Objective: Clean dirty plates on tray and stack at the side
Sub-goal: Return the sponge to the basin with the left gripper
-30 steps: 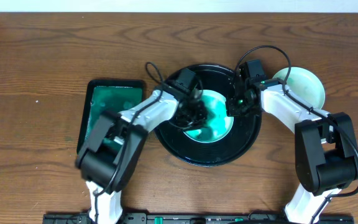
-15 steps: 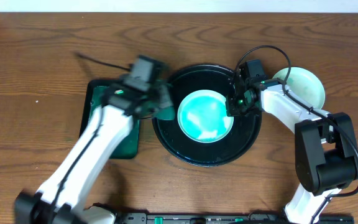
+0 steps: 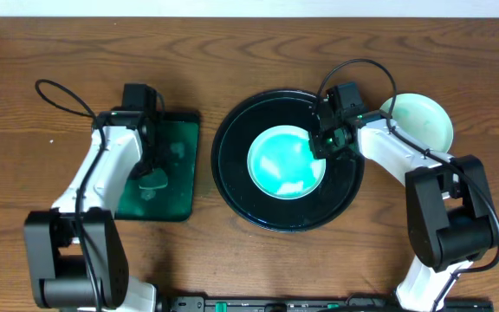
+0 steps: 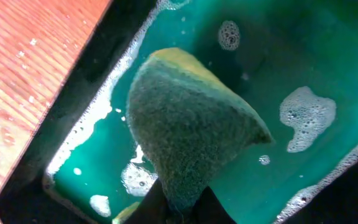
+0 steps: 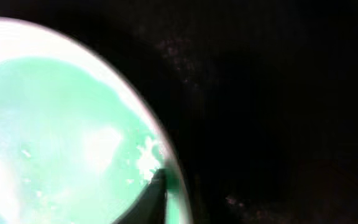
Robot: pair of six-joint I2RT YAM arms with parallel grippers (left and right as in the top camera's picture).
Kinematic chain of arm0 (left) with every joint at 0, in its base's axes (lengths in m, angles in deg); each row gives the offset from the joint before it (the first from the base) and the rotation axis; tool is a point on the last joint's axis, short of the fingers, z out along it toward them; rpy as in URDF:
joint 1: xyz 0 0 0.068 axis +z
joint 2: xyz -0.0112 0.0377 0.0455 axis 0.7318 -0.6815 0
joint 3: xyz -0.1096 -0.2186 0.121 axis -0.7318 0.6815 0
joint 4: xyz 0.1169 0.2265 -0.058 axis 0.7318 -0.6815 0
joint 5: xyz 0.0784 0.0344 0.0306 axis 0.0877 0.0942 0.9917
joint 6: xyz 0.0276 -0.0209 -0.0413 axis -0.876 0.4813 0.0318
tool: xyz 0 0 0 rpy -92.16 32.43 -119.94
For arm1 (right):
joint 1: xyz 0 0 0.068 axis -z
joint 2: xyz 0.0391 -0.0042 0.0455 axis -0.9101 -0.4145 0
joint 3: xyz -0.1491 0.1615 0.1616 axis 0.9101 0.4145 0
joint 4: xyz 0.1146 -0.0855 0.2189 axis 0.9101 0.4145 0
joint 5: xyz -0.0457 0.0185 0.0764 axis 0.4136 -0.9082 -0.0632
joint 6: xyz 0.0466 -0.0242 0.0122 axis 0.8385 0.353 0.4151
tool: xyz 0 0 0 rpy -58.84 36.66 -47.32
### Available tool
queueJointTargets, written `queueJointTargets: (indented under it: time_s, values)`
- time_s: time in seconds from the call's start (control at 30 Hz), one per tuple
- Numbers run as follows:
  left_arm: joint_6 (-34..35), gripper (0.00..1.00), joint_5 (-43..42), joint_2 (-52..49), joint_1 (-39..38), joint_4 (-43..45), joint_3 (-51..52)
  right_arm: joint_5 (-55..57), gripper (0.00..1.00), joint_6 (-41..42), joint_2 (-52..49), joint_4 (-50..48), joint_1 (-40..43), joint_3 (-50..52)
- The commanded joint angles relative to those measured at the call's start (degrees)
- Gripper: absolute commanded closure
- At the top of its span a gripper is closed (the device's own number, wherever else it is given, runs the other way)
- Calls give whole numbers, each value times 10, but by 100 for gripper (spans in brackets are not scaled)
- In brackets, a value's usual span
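A pale cyan plate (image 3: 284,163) with teal smears lies in the middle of the round black tray (image 3: 232,173). My right gripper (image 3: 322,144) is shut on the plate's right rim. In the right wrist view one finger (image 5: 159,194) lies over the rim of the plate (image 5: 55,137), with the tray (image 5: 278,112) dark beside it. A second pale plate (image 3: 423,121) sits on the table right of the tray. A third plate is not in view. My left gripper (image 3: 150,173) is shut on a green sponge (image 4: 191,118) over the small green tray (image 3: 176,143).
The rectangular black-rimmed tray (image 4: 92,81) holds green soapy water with foam patches (image 4: 306,118). Bare wooden table (image 3: 50,78) lies around both trays. Cables loop above both arms.
My left arm has swung left with the sponge, off the plate on the black tray and over to the green soap tray. My right gripper has stayed on the plate's rim.
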Motion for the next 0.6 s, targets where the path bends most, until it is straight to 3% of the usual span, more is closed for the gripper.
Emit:
queueJointTargets:
  time_s: [0.0, 0.17, 0.57]
  values:
    - [-24, 78, -46, 32, 13, -1, -6, 12, 99, -3, -56, -1, -16, 12]
    - [-34, 51, -80, 118, 18, -18, -7, 11, 99, -5, -43, 11, -15, 9]
    - [-34, 34, -86, 349, 18, -73, -7, 36, 99, -65, 95, 47, -97, -123]
